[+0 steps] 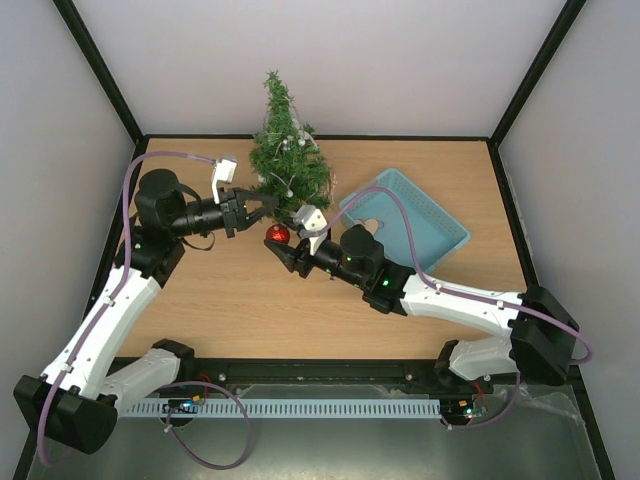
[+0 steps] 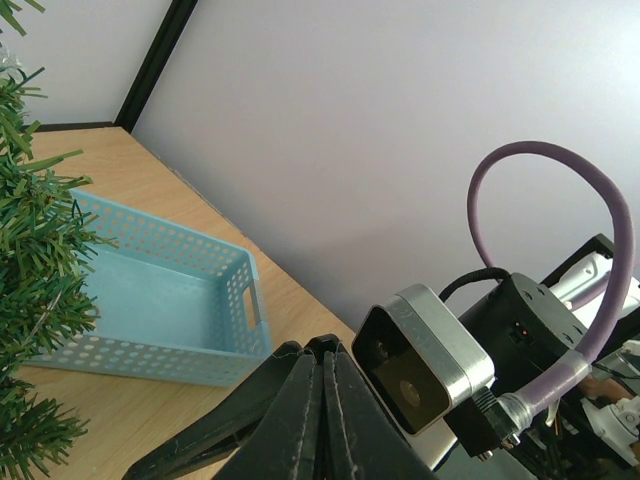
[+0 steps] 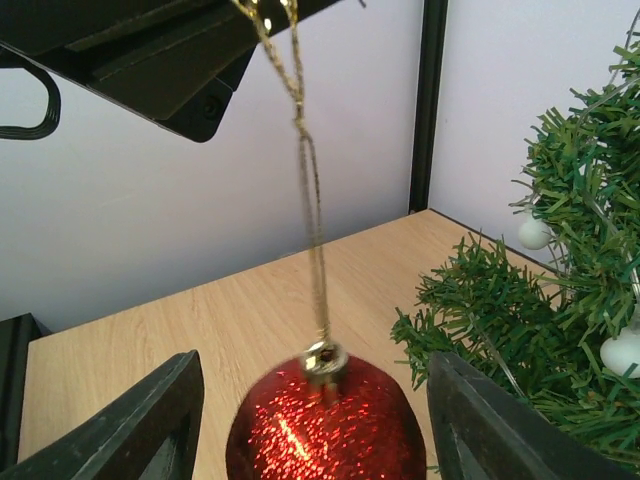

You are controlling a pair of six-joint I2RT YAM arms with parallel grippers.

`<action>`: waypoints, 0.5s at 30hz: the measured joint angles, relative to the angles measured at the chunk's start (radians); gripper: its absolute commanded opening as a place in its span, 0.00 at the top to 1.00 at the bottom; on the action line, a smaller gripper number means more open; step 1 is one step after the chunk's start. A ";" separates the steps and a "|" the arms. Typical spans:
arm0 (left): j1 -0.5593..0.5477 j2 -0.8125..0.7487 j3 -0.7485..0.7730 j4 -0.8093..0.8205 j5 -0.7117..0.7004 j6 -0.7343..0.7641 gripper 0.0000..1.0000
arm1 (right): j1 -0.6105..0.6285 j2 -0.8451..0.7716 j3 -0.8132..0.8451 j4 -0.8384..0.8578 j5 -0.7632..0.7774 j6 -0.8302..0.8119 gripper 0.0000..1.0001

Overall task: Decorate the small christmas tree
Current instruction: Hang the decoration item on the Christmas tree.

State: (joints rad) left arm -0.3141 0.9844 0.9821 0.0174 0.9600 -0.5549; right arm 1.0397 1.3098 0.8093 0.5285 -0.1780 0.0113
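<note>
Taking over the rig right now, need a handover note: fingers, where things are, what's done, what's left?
Left gripper: shut, pinching the gold loop of the red bauble, hanging beside the small christmas tree.
Right gripper: open, fingers either side of the bauble, no contact visible.
Done: white beads on tree.
Left: bauble not yet on a branch.
</note>
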 measured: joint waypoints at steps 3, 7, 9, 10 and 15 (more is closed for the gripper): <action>0.000 0.000 0.000 0.000 0.000 -0.003 0.98 | 0.000 0.000 0.000 0.000 0.002 0.001 0.42; 0.000 0.000 0.000 0.000 0.000 -0.003 0.98 | 0.000 0.005 0.000 0.001 0.002 0.002 0.42; 0.000 0.000 0.000 0.000 0.000 -0.003 0.98 | 0.000 0.008 0.000 0.000 0.002 0.005 0.43; 0.000 0.000 0.000 0.000 0.000 -0.003 0.98 | 0.000 0.009 0.000 0.000 0.002 0.005 0.44; 0.000 0.000 0.000 0.000 -0.001 -0.003 0.98 | 0.000 0.010 -0.007 0.001 0.002 0.015 0.55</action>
State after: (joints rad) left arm -0.3141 0.9844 0.9821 0.0177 0.9592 -0.5579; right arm 1.0397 1.3193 0.8021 0.5293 -0.1764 0.0261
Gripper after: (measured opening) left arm 0.025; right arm 0.494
